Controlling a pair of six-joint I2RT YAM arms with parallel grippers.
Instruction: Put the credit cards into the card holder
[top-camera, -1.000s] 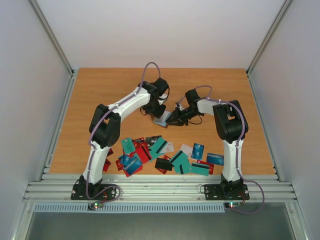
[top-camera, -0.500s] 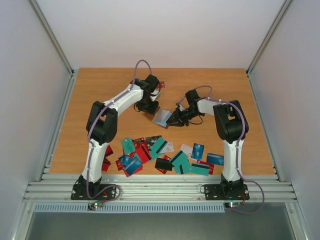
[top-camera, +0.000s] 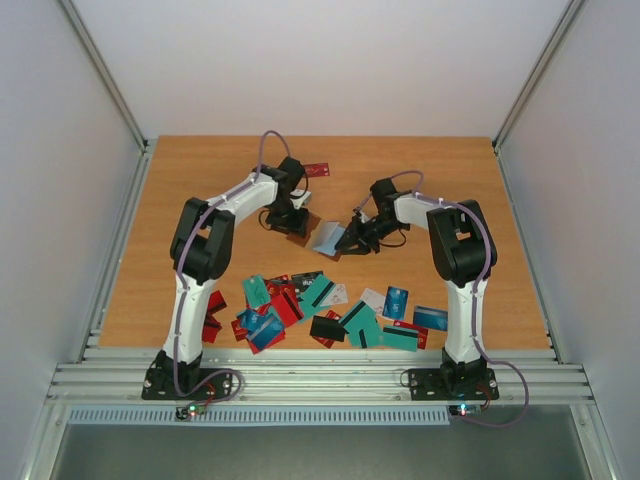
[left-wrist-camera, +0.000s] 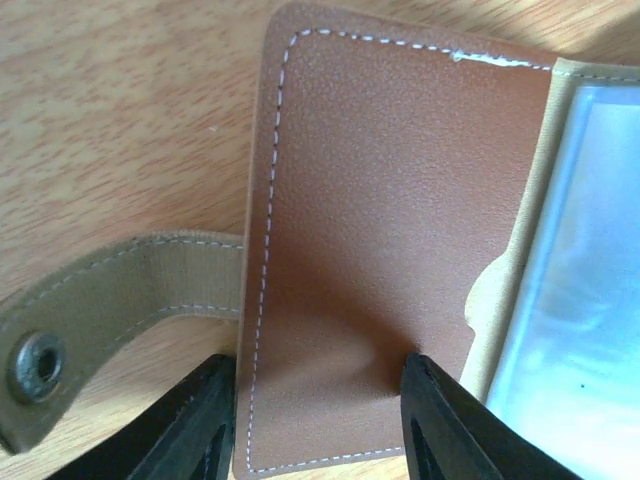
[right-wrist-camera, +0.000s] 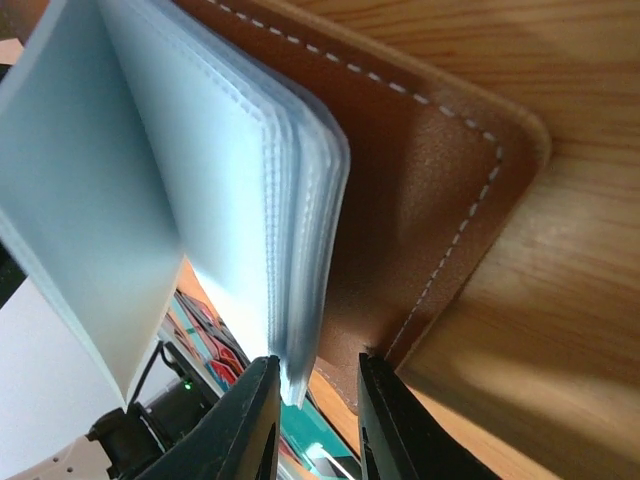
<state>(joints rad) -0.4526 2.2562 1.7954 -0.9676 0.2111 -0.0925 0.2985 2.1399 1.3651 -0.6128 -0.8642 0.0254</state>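
Observation:
The brown card holder (top-camera: 325, 238) lies open mid-table between both grippers. My left gripper (top-camera: 293, 222) stands open over its left cover (left-wrist-camera: 390, 200): one fingertip (left-wrist-camera: 195, 425) sits beside the stitched edge, the other presses a dimple into the leather. The snap strap (left-wrist-camera: 110, 300) sticks out left. My right gripper (top-camera: 348, 240) is shut on the holder's other side, pinching the clear sleeves (right-wrist-camera: 200, 180) and the brown cover (right-wrist-camera: 420, 200) together. The credit cards (top-camera: 330, 305), teal, red, blue, black and white, lie scattered near the front edge, apart from both grippers.
A single red card (top-camera: 316, 170) lies farther back, beyond the left gripper. Metal frame rails (top-camera: 120, 250) run along the table's sides. Both arm bases (top-camera: 190, 380) stand at the near edge, just in front of the card pile.
My left gripper has moved left and down, drawing the brown cover out flat, so the holder lies wider open. Its jaws have parted a little. The right gripper has barely moved.

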